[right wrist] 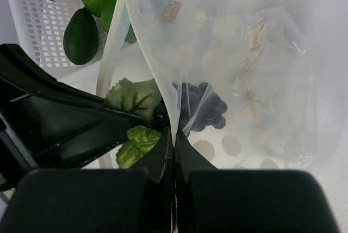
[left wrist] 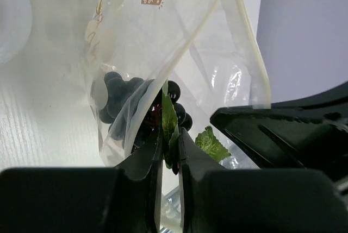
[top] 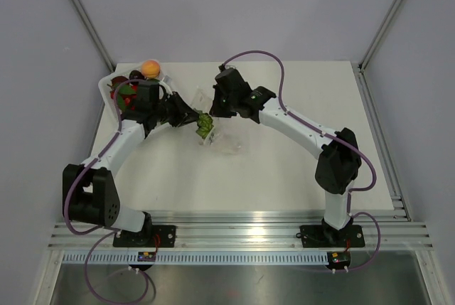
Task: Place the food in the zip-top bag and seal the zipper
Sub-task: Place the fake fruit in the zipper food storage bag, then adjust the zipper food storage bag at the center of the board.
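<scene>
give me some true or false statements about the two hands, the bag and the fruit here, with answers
1. The left hand is shut on the grapes, pinching their green leaf. True.
2. The right hand is open and holds nothing. False: it is shut on the edge of the bag.
3. The grapes lie in the white basket. False: they are at the bag's mouth, seen partly through the plastic.
4. An orange fruit sits in the basket. True.
5. The bag is sealed shut. False: its mouth stands open.
</scene>
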You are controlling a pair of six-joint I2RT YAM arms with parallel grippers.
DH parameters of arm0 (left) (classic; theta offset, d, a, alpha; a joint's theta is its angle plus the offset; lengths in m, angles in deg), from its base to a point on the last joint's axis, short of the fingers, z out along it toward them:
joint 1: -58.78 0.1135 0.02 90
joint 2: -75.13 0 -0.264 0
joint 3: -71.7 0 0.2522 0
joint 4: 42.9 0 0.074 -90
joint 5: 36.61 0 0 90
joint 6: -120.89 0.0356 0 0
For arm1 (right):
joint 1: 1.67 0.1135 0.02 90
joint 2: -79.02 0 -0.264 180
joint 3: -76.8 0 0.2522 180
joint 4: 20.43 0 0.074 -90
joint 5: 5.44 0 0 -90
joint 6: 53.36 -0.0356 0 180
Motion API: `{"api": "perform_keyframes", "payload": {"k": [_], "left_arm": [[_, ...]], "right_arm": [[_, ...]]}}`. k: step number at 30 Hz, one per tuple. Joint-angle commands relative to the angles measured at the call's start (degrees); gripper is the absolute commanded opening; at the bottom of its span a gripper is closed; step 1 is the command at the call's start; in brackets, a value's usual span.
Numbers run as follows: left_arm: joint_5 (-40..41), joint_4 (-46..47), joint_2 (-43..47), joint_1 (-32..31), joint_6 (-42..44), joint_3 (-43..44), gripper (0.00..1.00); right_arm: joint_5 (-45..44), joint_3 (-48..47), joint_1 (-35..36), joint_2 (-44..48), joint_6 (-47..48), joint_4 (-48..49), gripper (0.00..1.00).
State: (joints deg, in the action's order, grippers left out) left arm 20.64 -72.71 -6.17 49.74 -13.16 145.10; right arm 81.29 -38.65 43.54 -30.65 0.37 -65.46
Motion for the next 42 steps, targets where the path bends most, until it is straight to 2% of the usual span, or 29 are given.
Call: {"api": "perform_keyframes", "payload": {"k": [1, 2, 3, 4, 5, 6, 8, 10, 12, 13, 14, 15, 16, 17, 19, 20, 22, 23, 26, 27, 28, 31, 32, 33, 38, 39, 40, 41, 42], "left_arm": [[2.6, -0.3, -1.0, -2.6, 2.8, 4.3, 0.02], [3.7, -1.0, -1.3, -3.9, 4.1, 6.0, 0.07], [3.7, -1.8, -1.5, -4.4, 4.8, 6.9, 0.29], [3.6, -3.2, -1.7, -4.8, 6.5, 7.8, 0.43], [3.0, -4.2, -2.0, -5.5, 7.6, 10.1, 0.65], [2.7, -5.7, -2.2, -5.8, 8.8, 11.4, 0.97], [2.1, -11.8, -2.5, -6.9, 13.9, 16.3, 0.99], [2.5, -17.2, -1.4, -7.4, 18.5, 18.6, 0.96], [3.0, -19.9, 2.0, -7.5, 21.0, 19.4, 0.87], [3.5, -20.7, 3.2, -7.5, 23.1, 19.4, 0.59], [4.3, -21.3, 4.3, -7.5, 23.8, 19.2, 0.43], [4.9, -23.0, 6.1, -7.5, 24.5, 18.9, 0.33], [5.7, -23.7, 6.8, -7.5, 25.1, 18.6, 0.17], [6.4, -23.8, 7.4, -7.4, 25.0, 18.2, 0.12], [8.1, -23.2, 8.0, -7.2, 23.6, 16.5, 0.12], [9.5, -22.8, 8.0, -7.2, 22.8, 15.9, 0.17], [11.7, -22.4, 7.0, -7.1, 20.3, 14.5, 0.38], [13.1, -22.2, 6.5, -7.1, 19.3, 14.0, 0.66], [10.7, -20.1, 4.2, -7.2, 16.5, 11.6, 0.95], [9.9, -18.8, 3.5, -7.2, 15.8, 10.9, 0.95], [8.9, -18.3, 2.1, -7.2, 15.3, 10.0, 0.95], [7.3, -15.4, 0.9, -7.3, 14.1, 7.5, 0.82], [7.3, -14.4, 0.3, -7.3, 13.8, 7.1, 0.77], [7.0, -13.9, -0.1, -7.5, 13.6, 6.9, 0.68], [6.0, -12.6, -2.5, -8.4, 13.2, 7.5, 0.45], [5.9, -13.4, -4.3, -8.5, 13.5, 8.5, 0.36], [5.4, -14.3, -5.4, -8.5, 13.6, 9.3, 0.07], [4.8, -15.7, -6.0, -8.5, 13.9, 10.2, 0.00], [4.3, -16.1, -6.4, -8.6, 14.2, 11.6, 0.00]], "right_arm": [[1.4, -3.7, 0.3, 2.4, 0.6, 0.5, 0.00], [1.5, -3.7, 0.3, 2.3, 0.7, 0.2, 0.00], [1.3, -3.5, 0.3, 2.1, 0.7, 0.2, 0.00], [1.1, -3.3, 0.3, 2.1, 0.7, -0.1, 0.00], [0.7, -3.1, 0.3, 2.4, 0.9, -0.4, 0.00], [-0.4, -2.3, 0.3, 2.7, 1.1, -0.4, 0.00], [-1.6, -1.8, 0.1, 3.6, 1.8, -1.1, 0.00], [-2.6, -0.6, -0.4, 4.3, 2.3, -1.6, 0.00], [-2.0, 2.1, -1.9, 5.9, 1.8, -0.9, 0.00], [-1.9, 3.1, -2.4, 6.5, 1.6, -0.4, 0.00], [-1.9, 3.9, -3.1, 7.4, 1.3, 0.4, 0.00], [-2.1, 4.9, -3.2, 7.9, 1.3, 0.5, 0.00], [-2.3, 5.2, -3.4, 8.2, 1.4, 0.4, 0.00], [-2.5, 5.3, -3.4, 8.4, 1.6, 0.4, 0.00], [-3.1, 5.8, -3.5, 8.7, 1.6, 0.3, 0.00], [-3.1, 5.9, -3.5, 8.9, 1.6, 0.4, 0.00], [-3.1, 6.5, -3.5, 9.1, 1.4, 0.6, 0.00], [-3.0, 6.7, -3.5, 9.3, 1.4, 0.5, 0.00], [-3.2, 7.6, -3.5, 9.8, 1.4, 0.7, 0.00], [-3.2, 7.7, -3.5, 9.9, 1.4, 0.7, 0.00], [-3.3, 7.9, -3.5, 10.1, 1.4, 0.7, 0.00], [-3.8, 8.5, -3.5, 10.6, 1.4, 0.7, 0.00], [-3.9, 8.8, -3.6, 10.6, 1.6, 0.7, 0.00], [-4.0, 8.9, -3.5, 10.8, 1.6, 0.6, 0.00], [-4.4, 9.0, -3.5, 10.6, 2.0, 0.3, 0.00], [-4.6, 9.0, -3.5, 10.6, 2.1, 0.2, 0.00], [-4.9, 8.9, -3.5, 10.5, 2.7, -0.9, 0.08], [-6.3, 8.6, -3.5, 10.4, 3.1, -1.8, 0.17], [-7.0, 8.7, -3.5, 10.5, 4.1, -3.4, 0.31]]}}
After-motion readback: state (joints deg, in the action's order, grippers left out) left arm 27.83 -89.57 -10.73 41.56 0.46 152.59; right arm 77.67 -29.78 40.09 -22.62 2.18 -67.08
